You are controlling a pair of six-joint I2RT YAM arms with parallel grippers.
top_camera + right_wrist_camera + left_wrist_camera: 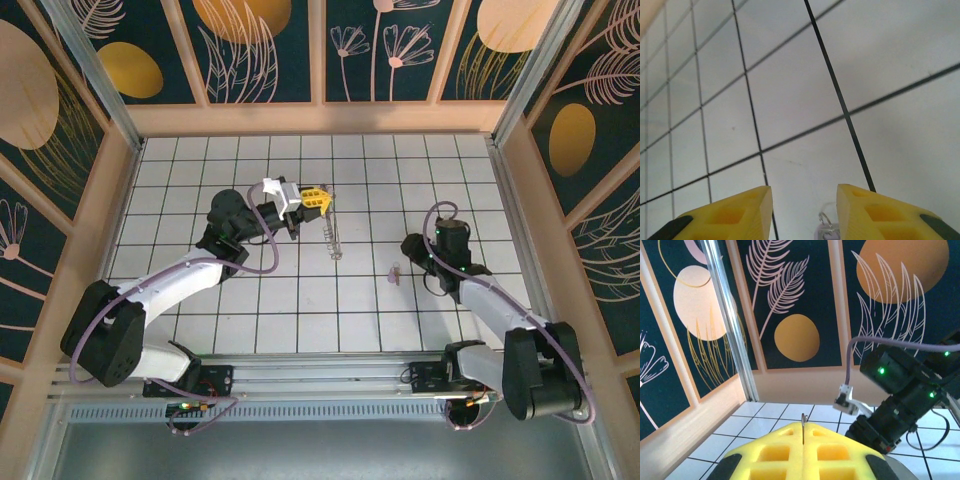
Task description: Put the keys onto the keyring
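Lilac-pink and tiny, the key (394,272) lies on the white tiled desk (300,310), just beside the right jaws and on their left. The right wrist view puts it in the gap between the two yellow fingertips (740,212), low and slightly toward the right one. A small wire loop at its top shows there (826,226). The right jaws stand open above it without touching, so this arm is clearly the nearer one for the pick. The key's long axis runs roughly near to far.

Farther out and to the left, well apart from the key, the keyring (333,240) shows as a long strip of looped wire running near to far. Its far end is pinched in the left jaws, which are closed on the wire (803,427). I judge the key must travel leftward to meet that ring.
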